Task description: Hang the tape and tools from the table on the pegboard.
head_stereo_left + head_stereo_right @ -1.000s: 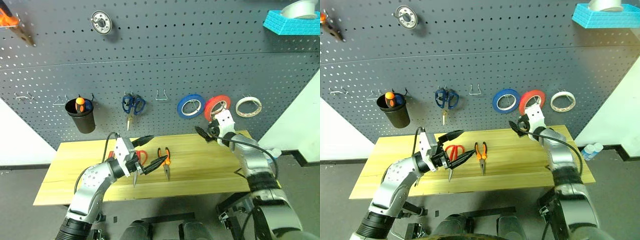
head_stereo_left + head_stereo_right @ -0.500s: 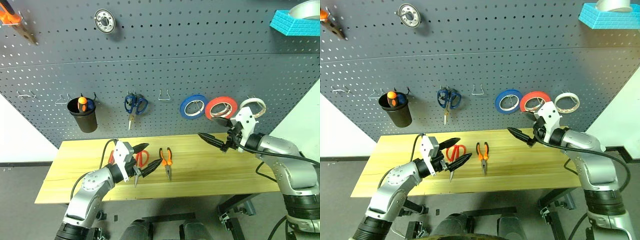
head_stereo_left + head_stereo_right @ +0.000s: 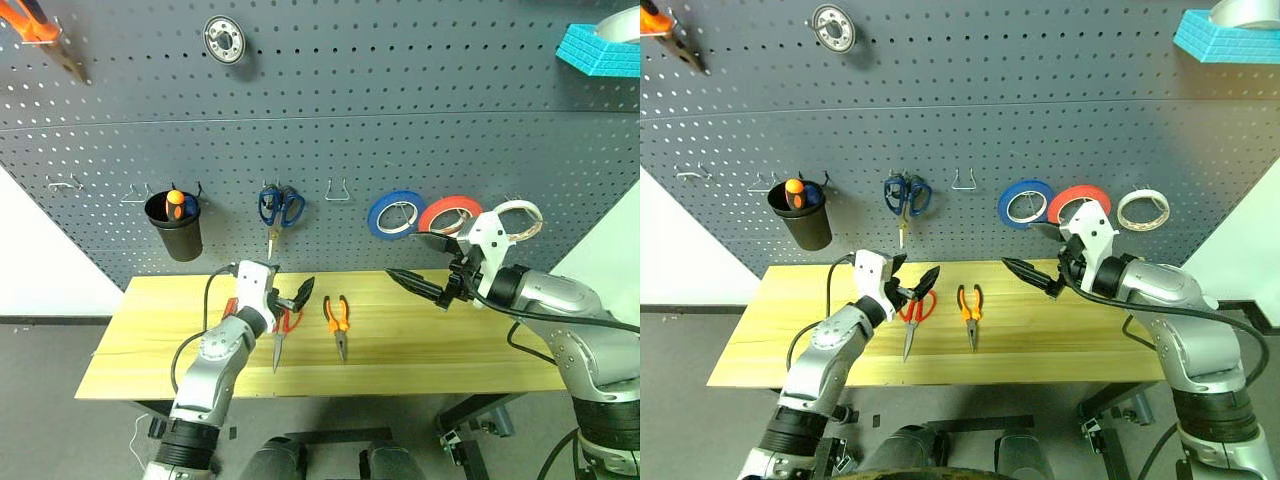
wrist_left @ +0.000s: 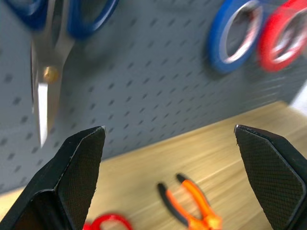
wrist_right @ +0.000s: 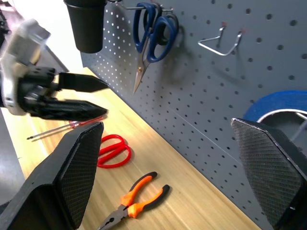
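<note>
The red-orange tape [image 3: 450,213] hangs on the dark grey pegboard [image 3: 400,120] between a blue roll [image 3: 395,213] and a whitish roll [image 3: 515,218]. My right gripper [image 3: 400,254] is open and empty, a little in front of the tape and apart from it. On the wooden table [image 3: 450,345] lie the red-handled scissors [image 5: 112,151], the orange-and-black pliers [image 3: 338,318] and the slim screwdriver [image 5: 67,127]. My left gripper [image 3: 292,288] hovers open well above the red scissors, holding nothing, and hides part of them in the eye views.
Blue-handled scissors [image 3: 280,205] hang left of an empty hook [image 3: 338,190]. A black cup [image 3: 175,225] holds an orange-handled tool. An orange saw [image 3: 40,25], a metal disc [image 3: 225,40] and a blue tray [image 3: 600,45] sit high on the board.
My right gripper has moved up and away from the red tape, which now hangs free on the board. My left gripper has moved forward over the red scissors and turned.
</note>
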`<state>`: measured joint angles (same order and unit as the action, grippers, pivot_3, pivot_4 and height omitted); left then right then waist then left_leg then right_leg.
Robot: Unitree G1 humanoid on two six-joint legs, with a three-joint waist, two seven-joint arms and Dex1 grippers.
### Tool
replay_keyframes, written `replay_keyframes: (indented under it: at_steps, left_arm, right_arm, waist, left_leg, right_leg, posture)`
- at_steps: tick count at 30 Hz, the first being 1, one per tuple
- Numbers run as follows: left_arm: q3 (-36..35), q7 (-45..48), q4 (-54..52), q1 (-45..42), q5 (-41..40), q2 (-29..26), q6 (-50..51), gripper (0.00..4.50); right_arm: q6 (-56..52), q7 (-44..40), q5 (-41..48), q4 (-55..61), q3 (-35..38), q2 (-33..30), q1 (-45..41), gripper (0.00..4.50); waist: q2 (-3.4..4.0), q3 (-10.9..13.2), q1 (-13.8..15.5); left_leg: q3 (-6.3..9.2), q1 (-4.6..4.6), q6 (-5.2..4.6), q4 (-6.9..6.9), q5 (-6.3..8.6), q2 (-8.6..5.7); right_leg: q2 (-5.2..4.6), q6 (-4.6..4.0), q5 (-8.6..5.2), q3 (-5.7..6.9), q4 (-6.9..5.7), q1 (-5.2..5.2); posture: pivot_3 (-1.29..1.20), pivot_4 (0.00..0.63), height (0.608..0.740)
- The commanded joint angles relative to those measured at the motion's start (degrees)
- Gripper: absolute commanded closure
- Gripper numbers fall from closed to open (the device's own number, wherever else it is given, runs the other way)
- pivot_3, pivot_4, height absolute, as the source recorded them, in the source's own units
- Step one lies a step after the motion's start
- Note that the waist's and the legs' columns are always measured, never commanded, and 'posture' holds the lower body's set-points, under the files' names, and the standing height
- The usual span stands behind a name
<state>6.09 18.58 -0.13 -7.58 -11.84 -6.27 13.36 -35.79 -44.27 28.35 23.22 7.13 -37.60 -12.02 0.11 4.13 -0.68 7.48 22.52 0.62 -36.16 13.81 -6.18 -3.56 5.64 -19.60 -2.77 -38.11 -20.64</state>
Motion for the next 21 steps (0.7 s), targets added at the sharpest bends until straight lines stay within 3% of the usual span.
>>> replay_keyframes:
  at_steps: [1,8,21]
  left_arm:
    - [1.9,-3.7,3.5,-3.6,3.9,2.6,-0.5,0.0]
    - [0.9,-14.9,16.7,-11.4,7.4,11.7,3.9,0.0]
    - [0.1,-29.2,21.2,-14.7,10.1,19.0,17.6,0.0]
  right_arm:
    - [0.0,1.1,0.7,3.0,0.3,-0.1,-0.2,0.03]
    - [-0.5,3.5,0.4,4.4,-0.5,0.6,-0.3,0.03]
    - [-0.8,6.2,0.6,6.5,-1.0,0.9,1.3,0.03]
  waist:
    - [-0.05,0.0,0.0]
    - [-0.16,0.0,-0.3]
    - [-0.39,0.1,-0.5]
  left_leg:
    - [0.0,0.0,0.0,-0.01,0.0,0.0]
    - [-0.01,0.01,0.0,-0.01,0.0,0.0]
    - [-0.01,0.08,0.0,-0.05,0.0,-0.02]
  right_leg:
    - [0.0,0.0,0.0,0.0,0.0,0.02]
    - [0.01,0.03,0.01,0.02,0.0,0.18]
    - [0.01,0.08,0.03,0.02,-0.01,0.13]
  posture:
    - [-0.12,0.038,0.717]
    - [-0.13,0.036,0.717]
    - [-0.14,0.038,0.717]
